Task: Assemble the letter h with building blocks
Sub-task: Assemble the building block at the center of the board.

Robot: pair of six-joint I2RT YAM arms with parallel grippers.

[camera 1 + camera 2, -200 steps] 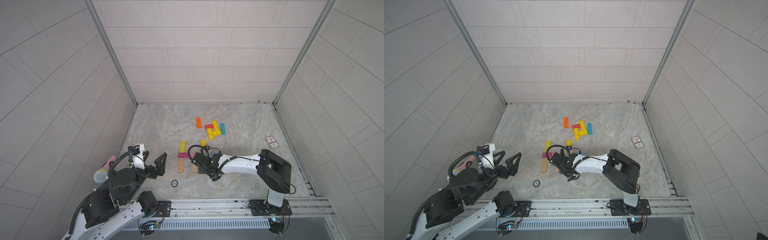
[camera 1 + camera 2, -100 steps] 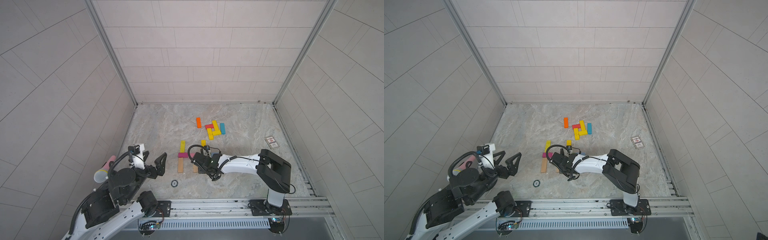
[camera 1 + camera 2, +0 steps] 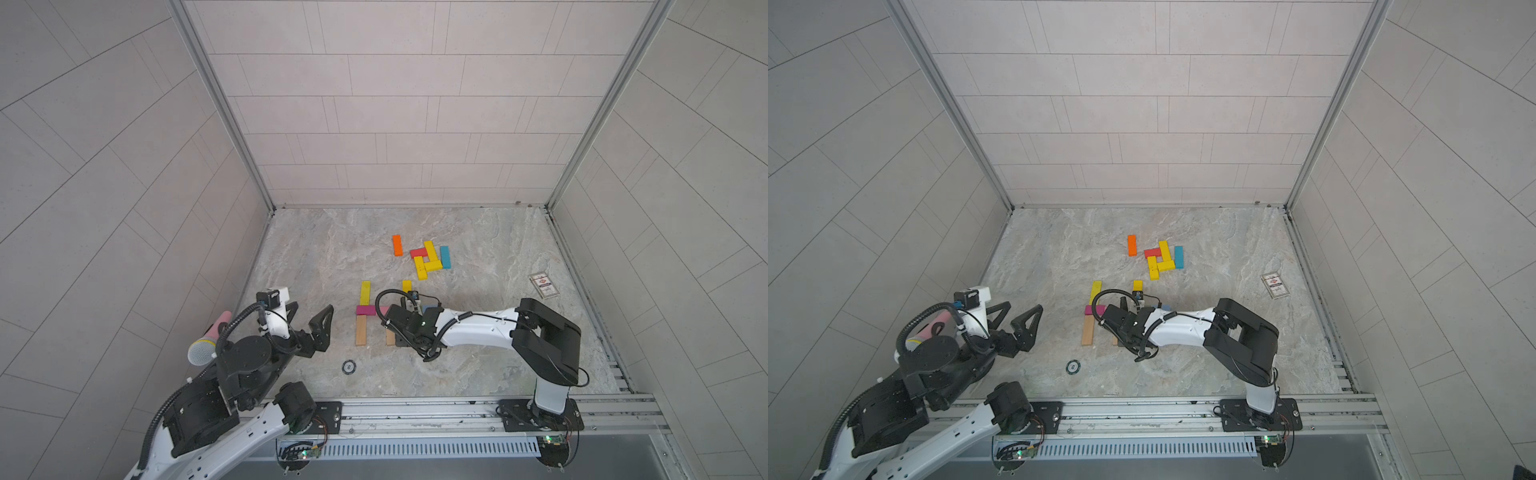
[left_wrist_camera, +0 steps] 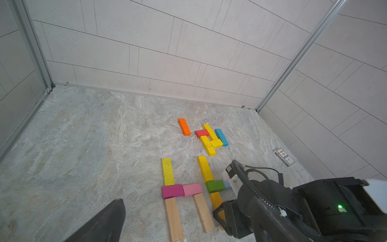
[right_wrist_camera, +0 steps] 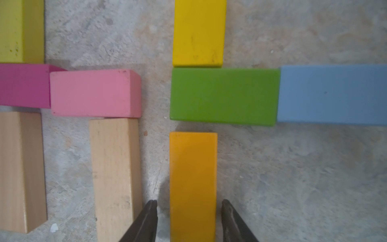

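Surface [image 3: 478, 353]: grey, marbled. Toward far edge, a touching cluster: red block [image 3: 417, 252], yellow blocks [image 3: 429, 251], teal block [image 3: 445, 257]. Orange block [image 3: 397, 245] lies just beside it, apart.

Mid-surface: yellow bar [image 4: 167, 171], magenta block [image 4: 172, 191], pink block [image 4: 192, 189] and wood bars [image 4: 173, 218] adjoin. Beside them, green block [image 5: 224, 96] touches blue block [image 5: 333, 94] and second yellow bar [image 5: 199, 31]. Amber bar [image 5: 192, 184] sits just short of green.

Card [image 3: 543, 285] near right edge; disc [image 3: 349, 366] toward near edge.

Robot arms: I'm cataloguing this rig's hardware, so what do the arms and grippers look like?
Both arms mix white link shells with black joint housings. The left arm carries a ribbed black hose; the right arm has a black cable loop and a green indicator light. The left gripper has black triangular open-framed fingers; the right gripper dark tapered ones.
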